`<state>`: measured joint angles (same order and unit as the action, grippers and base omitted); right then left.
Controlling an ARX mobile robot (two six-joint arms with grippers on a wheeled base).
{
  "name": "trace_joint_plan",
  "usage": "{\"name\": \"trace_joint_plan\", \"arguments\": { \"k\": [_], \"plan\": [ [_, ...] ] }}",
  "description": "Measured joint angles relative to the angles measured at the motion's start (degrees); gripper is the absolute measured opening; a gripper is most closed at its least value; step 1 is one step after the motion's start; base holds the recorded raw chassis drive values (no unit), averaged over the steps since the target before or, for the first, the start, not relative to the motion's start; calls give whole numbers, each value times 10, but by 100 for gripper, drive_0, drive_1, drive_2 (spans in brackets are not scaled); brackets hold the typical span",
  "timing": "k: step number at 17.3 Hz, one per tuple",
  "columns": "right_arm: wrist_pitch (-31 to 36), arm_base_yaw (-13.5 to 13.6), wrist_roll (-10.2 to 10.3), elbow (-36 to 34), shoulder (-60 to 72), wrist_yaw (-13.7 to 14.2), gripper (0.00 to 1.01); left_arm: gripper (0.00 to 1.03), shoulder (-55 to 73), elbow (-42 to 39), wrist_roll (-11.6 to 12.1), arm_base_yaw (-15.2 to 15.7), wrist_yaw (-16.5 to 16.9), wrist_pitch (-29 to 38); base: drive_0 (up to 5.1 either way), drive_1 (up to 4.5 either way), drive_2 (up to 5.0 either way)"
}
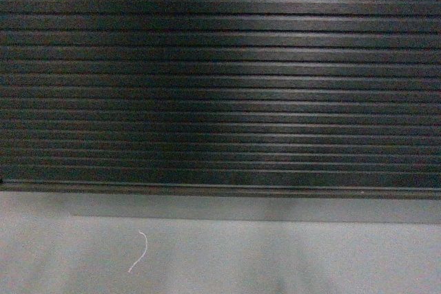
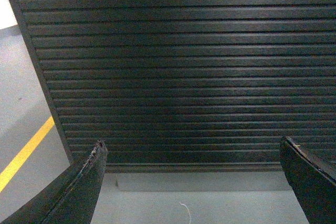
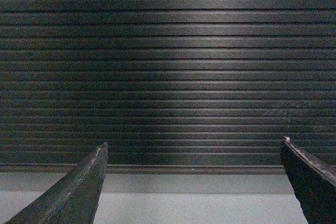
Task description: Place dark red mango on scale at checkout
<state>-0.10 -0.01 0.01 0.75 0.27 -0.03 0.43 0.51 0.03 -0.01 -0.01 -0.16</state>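
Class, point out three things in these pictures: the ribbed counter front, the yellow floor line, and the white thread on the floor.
Counter front (image 1: pixel 220 80), head view, middle of ribs.
Yellow floor line (image 2: pixel 23 156), left wrist view, mid-stripe.
White thread (image 1: pixel 141 249), head view, its curve.

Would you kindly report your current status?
Left gripper and right gripper open, empty. Mango, scale not in view. Checkout front panel fills view.

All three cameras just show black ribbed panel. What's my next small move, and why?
Probably raise the arms or tilt the view up. The checkout front fills every view above grey floor; no mango or scale shows. Left gripper and right gripper hang open, empty.
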Motion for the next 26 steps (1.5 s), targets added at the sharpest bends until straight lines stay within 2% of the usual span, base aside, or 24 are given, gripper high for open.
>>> {"name": "trace_joint_plan", "arguments": {
  "k": [10,26],
  "plan": [
    [-1,0,0,0,0,0,98,98,0,0,0,0,0,0,-3,254,-261],
    [-3,0,0,0,0,0,98,98,0,0,0,0,0,-2,0,0,0]
  ]
}}
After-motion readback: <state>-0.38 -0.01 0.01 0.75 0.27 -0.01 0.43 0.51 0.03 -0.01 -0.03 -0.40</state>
